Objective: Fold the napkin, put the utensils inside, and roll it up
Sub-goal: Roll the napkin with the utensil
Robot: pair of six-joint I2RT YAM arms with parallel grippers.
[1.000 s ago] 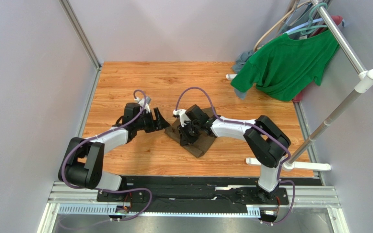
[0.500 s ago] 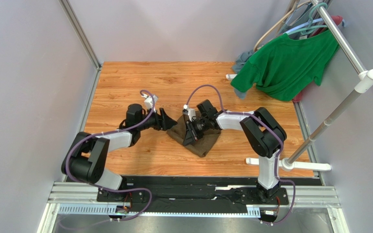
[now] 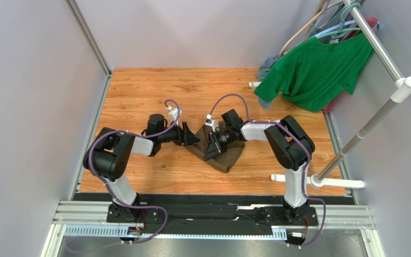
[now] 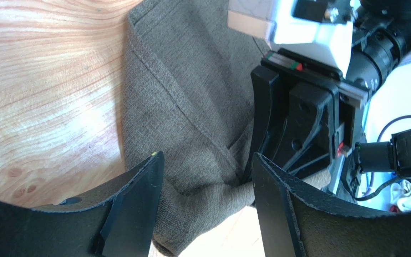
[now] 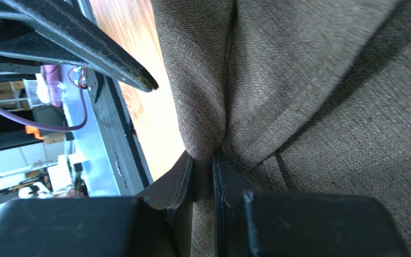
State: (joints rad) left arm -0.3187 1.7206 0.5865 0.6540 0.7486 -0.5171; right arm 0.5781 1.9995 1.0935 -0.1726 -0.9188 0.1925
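Olive-brown napkin [image 3: 228,159] lies bunched on the wooden tabletop [image 3: 154,91]. Right fingers [image 5: 176,184] are closed tight on a raised fold of it, cloth spreading beyond their tips. Left fingers [image 4: 138,198] stand wide apart, straddling its hemmed edge just beside the right pair, gripping nothing.

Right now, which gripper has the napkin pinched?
The right gripper: its jaws are shut on a fold of the napkin. The left gripper has its jaws open astride it, clamping nothing.

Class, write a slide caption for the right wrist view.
Right claw pinching a fold of the olive-brown napkin.
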